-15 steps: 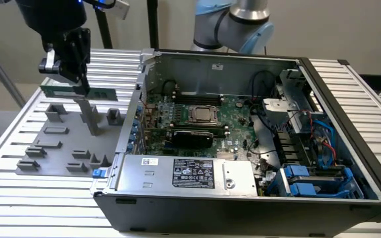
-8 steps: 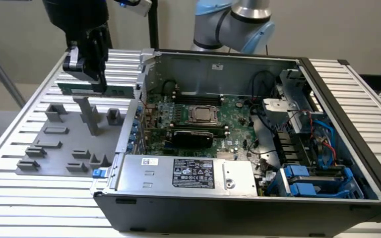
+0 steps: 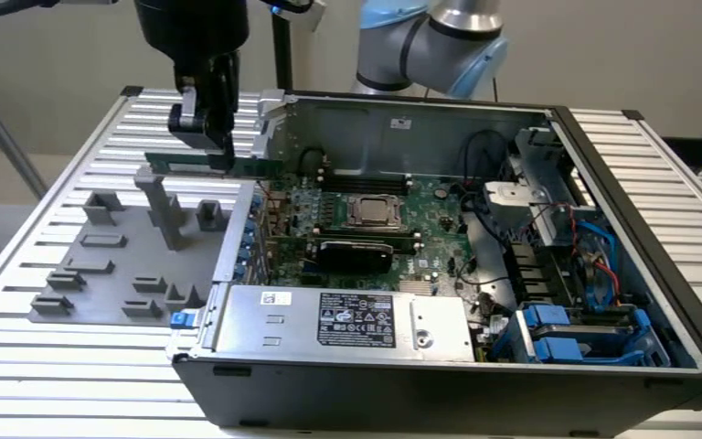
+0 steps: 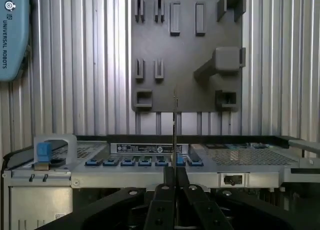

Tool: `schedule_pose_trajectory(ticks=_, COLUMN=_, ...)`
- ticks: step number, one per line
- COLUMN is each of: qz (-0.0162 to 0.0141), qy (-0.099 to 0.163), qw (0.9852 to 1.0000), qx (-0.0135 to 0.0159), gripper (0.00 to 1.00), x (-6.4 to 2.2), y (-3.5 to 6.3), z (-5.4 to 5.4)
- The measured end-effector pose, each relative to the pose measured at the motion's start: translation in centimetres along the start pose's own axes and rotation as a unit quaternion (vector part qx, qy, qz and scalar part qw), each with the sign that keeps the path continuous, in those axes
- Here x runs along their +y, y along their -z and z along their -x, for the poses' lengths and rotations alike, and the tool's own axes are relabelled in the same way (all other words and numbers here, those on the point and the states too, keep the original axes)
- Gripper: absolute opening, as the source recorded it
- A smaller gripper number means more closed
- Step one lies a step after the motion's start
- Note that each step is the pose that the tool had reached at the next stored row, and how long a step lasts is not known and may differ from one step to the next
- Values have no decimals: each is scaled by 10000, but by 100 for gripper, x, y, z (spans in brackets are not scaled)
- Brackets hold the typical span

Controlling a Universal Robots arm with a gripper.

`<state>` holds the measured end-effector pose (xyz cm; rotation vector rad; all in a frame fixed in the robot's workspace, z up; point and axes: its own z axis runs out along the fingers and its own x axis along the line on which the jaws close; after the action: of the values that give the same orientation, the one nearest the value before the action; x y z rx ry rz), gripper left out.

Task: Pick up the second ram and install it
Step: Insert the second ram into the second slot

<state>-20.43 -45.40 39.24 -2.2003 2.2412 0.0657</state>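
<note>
My gripper (image 3: 211, 154) is shut on the second ram (image 3: 253, 167), a thin green stick held level in the air. It hangs above the far edge of the grey holder plate (image 3: 107, 274), close to the open computer case's wall on the exterior view's left. In the wrist view the ram (image 4: 175, 120) appears edge-on as a thin line rising from between the black fingers (image 4: 164, 192). Behind it lie the holder plate (image 4: 185, 90) and the case's edge (image 4: 150, 162). The green motherboard (image 3: 364, 215) lies inside the case, to the exterior view's right of the ram.
The case (image 3: 449, 366) lies open on a slatted metal table (image 3: 34, 366). Inside are a silver power supply (image 3: 339, 320), a processor socket (image 3: 376, 212), cables and blue drive bays (image 3: 570, 334). Upright grey blocks (image 3: 162, 206) stand on the holder plate below the gripper.
</note>
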Motion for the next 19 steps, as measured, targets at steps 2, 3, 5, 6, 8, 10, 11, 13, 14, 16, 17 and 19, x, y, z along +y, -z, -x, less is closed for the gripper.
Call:
schedule_pose_trajectory(ticks=2, qz=0, qy=0, qw=10000, qx=-13, gripper=0, x=-91, y=3, z=2)
schedule_pose_trajectory(ticks=3, qz=1, qy=0, qw=10000, qx=-19, gripper=0, x=-136, y=4, z=2)
schedule_pose_trajectory(ticks=5, qz=0, qy=1, qw=10000, qx=-31, gripper=0, x=-226, y=6, z=4)
schedule_pose_trajectory(ticks=6, qz=1, qy=1, qw=10000, qx=-37, gripper=0, x=-271, y=8, z=5)
schedule_pose_trajectory(ticks=8, qz=1, qy=1, qw=10000, qx=-50, gripper=0, x=-366, y=11, z=7)
schedule_pose_trajectory(ticks=10, qz=1, qy=1, qw=10000, qx=-61, gripper=0, x=-456, y=13, z=9)
schedule_pose_trajectory(ticks=11, qz=1, qy=1, qw=10000, qx=-67, gripper=0, x=-501, y=14, z=9)
schedule_pose_trajectory(ticks=13, qz=1, qy=3, qw=10000, qx=-78, gripper=0, x=-591, y=17, z=11)
schedule_pose_trajectory(ticks=14, qz=2, qy=2, qw=10000, qx=-82, gripper=0, x=-637, y=17, z=12)
schedule_pose_trajectory(ticks=16, qz=2, qy=2, qw=10000, qx=-88, gripper=0, x=-727, y=16, z=14)
schedule_pose_trajectory(ticks=17, qz=2, qy=3, qw=10000, qx=-90, gripper=0, x=-774, y=16, z=15)
schedule_pose_trajectory(ticks=19, qz=3, qy=3, qw=10000, qx=-92, gripper=0, x=-863, y=8, z=17)
